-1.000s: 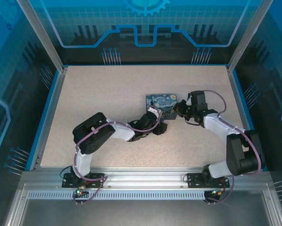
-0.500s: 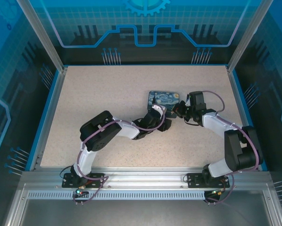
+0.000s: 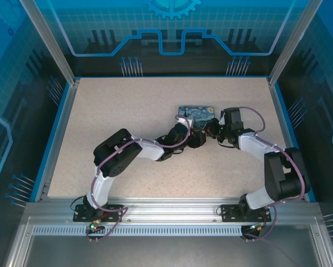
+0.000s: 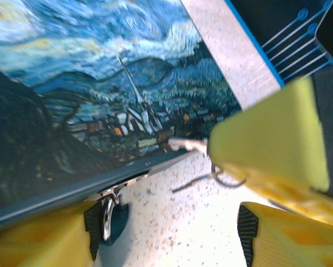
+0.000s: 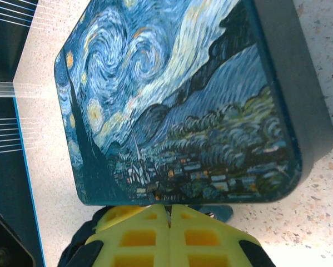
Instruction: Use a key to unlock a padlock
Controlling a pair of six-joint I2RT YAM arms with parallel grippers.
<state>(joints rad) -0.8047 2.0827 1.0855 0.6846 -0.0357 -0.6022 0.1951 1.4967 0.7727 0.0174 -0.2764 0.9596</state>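
Note:
The padlock [image 4: 115,221] has a teal body and a metal shackle, and it hangs from the front edge of the Starry Night box [image 4: 88,94] [image 3: 195,113]. My left gripper [image 4: 169,231] [image 3: 195,138] is open, with the padlock just inside its left pad [image 4: 92,229]. My right gripper [image 5: 169,209] [image 3: 209,130] is shut on the key [image 4: 187,144]. The key's tip pokes out toward the box edge, and a thin wire ring [image 4: 228,179] dangles below it. In the right wrist view the padlock's body [image 5: 228,212] peeks out from under the box.
The box stands on the speckled beige table [image 3: 127,105], right of centre. Blue side walls [image 3: 58,125] border the table. Both arms meet at the box's near edge, and open surface lies to the left and toward the near edge.
My left arm has reached further right and forward, up to the box. The box has slid slightly away and to the right. The right gripper has barely moved.

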